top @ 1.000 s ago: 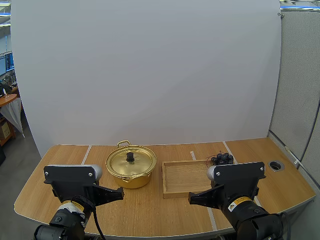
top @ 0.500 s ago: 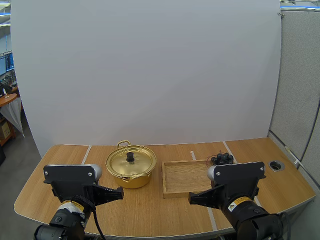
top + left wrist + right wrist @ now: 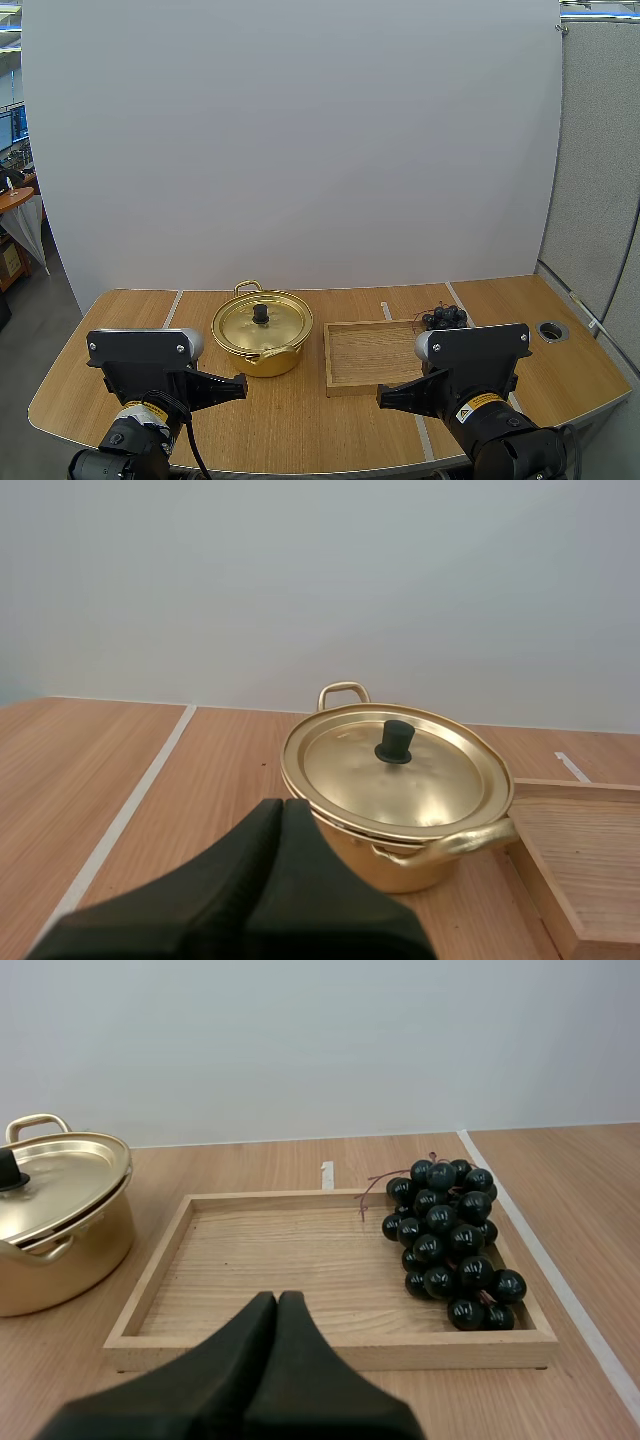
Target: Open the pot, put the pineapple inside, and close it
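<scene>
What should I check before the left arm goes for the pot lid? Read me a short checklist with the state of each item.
1. The lid is seated on the pot: ok, it sits level on it.
2. The knob is clear to grasp: ok, it is upright with nothing over it.
3. The fingers of the left gripper are open for the knob: not ok, they are shut together on nothing.
4. The fingers of the right gripper are open: not ok, they are shut on nothing.
5. A pineapple is on hand: not ok, the wooden tray holds a bunch of grapes instead.
</scene>
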{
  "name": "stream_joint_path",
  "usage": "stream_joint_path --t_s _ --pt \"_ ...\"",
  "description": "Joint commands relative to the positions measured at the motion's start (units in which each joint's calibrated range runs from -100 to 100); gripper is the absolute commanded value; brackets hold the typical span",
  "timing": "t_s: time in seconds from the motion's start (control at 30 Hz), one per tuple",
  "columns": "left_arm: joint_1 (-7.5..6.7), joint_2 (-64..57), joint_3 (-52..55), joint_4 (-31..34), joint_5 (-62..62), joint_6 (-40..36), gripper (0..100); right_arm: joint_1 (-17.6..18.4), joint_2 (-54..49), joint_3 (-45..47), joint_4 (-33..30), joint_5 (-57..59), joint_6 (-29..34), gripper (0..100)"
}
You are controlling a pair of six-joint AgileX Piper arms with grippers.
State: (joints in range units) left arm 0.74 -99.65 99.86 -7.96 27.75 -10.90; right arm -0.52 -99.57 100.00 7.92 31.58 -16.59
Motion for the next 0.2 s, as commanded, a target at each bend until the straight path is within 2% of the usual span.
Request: stream_joint_path --t_s 0.0,0.17 --pt "0.13 -0.35 0.14 0.11 -1.17 -0.57 0 -0.28 -0.43 0.00 0.01 -0.09 0.15 0" --pt "0.13 -0.35 0.14 0.11 -1.17 -0.57 0 -0.28 -0.43 0.00 0.01 -0.09 0.15 0"
